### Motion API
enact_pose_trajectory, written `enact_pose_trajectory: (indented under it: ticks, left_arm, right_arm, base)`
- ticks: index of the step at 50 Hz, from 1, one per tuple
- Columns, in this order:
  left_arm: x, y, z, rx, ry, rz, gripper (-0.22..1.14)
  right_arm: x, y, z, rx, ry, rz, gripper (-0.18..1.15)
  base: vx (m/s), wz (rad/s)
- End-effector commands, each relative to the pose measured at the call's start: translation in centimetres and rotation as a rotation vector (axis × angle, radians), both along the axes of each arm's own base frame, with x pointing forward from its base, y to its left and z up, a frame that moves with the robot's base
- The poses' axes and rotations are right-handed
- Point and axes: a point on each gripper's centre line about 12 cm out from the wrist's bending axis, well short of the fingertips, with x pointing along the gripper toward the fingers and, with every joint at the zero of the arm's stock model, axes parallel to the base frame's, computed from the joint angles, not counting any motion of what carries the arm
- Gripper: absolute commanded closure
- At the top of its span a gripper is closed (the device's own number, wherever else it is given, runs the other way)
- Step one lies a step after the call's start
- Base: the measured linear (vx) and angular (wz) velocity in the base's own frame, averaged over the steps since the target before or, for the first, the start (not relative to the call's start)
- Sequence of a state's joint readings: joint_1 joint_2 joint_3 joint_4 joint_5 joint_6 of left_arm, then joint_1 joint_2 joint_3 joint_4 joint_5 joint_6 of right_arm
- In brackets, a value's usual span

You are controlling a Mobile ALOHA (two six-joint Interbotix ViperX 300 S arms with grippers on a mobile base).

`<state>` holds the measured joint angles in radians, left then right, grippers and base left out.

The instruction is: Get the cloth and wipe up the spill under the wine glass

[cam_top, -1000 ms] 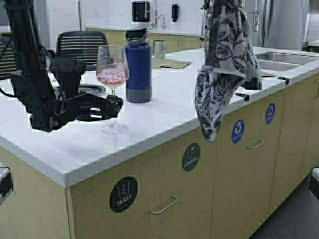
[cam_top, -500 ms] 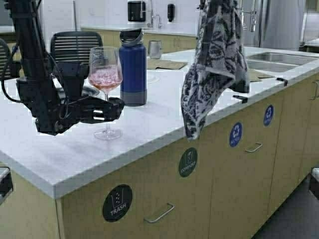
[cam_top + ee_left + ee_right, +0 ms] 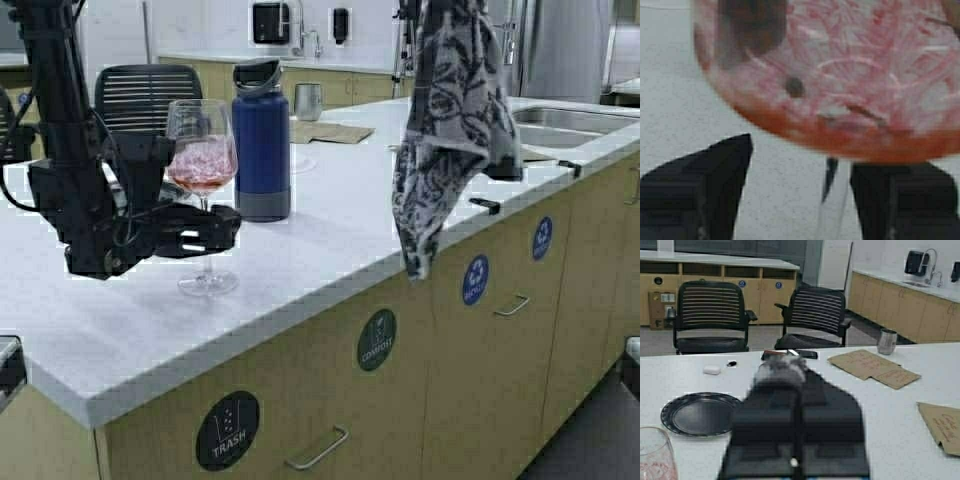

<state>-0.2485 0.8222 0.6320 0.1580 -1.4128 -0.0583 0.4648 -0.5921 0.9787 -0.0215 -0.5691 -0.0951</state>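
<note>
— Where's the wine glass from where you stand?

— The clear, thin-stemmed wine glass with pink in its rounded bowl (image 3: 203, 172) stands upright on the white desk (image 3: 330, 235), near the front edge, its round foot flat on the top. Just behind it and to its right stands a dark blue metal bottle with a black lid (image 3: 260, 140).

— And the left arm?

— The black left gripper (image 3: 222, 232) sits low over the desk at the stem, just under the bowl. Its wrist view shows the pink bowl (image 3: 840, 75) filling the top, with the stem (image 3: 834, 205) running down between two dark fingers (image 3: 705, 195). One finger is right against the stem, the other stands apart from it, so the jaws are parted and not clamped.

— Who has the cloth?

— The right gripper (image 3: 795, 462), up high over the desk's front edge, is pinched closed on the dark navy and white leafy print cloth (image 3: 450, 130). The cloth hangs down freely in folds, its lowest corner dangling past the desk edge in front of the tan cabinet doors (image 3: 480, 350). It's well apart from the glass.

— Anything else on the desk?

— Flat brown paper sheets (image 3: 325, 131) and a small steel tumbler (image 3: 308, 101) farther back, a black round plate (image 3: 700, 413) off by the glass, and a steel sink (image 3: 560, 122) to the far right.
</note>
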Motion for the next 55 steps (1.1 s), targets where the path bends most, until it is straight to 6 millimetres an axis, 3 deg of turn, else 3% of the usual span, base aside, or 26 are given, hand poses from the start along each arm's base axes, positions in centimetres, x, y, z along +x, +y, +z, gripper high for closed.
enact_pose_trajectory:
  ticks: [1, 8, 14, 24, 37, 55]
  left_arm:
    - [-0.5, -0.1, 1.5, -0.020, -0.045, -0.007, 0.21]
    - [-1.7, 0.0, 1.8, -0.034, -0.056, -0.017, 0.47]
    - [-2.4, 0.2, 2.5, -0.041, -0.068, -0.017, 0.58]
    - [-3.3, -0.7, 5.7, -0.063, -0.110, -0.065, 0.59]
    - [-4.7, -1.5, 11.3, -0.145, -0.130, -0.104, 0.59]
    - [-7.0, -1.7, 19.1, -0.209, -0.155, -0.133, 0.59]
  right_arm:
    - [0.0, 0.0, 0.8, 0.017, -0.027, 0.002, 0.91]
    - [-0.1, 0.0, 0.6, 0.018, -0.022, 0.001, 0.91]
    - [0.1, 0.0, 0.4, 0.012, -0.016, 0.002, 0.91]
    - [2.2, 1.1, 0.1, 0.007, 0.017, 0.001, 0.91]
    - [7.1, 3.5, 0.4, 0.001, 0.042, 0.001, 0.91]
    - [14.4, 7.2, -2.9, -0.014, 0.119, 0.003, 0.91]
  base:
    - [0.07, 0.00]
    - [0.06, 0.00]
    - [0.04, 0.01]
    - [0.03, 0.02]
    - [0.01, 0.00]
    - [0.01, 0.02]
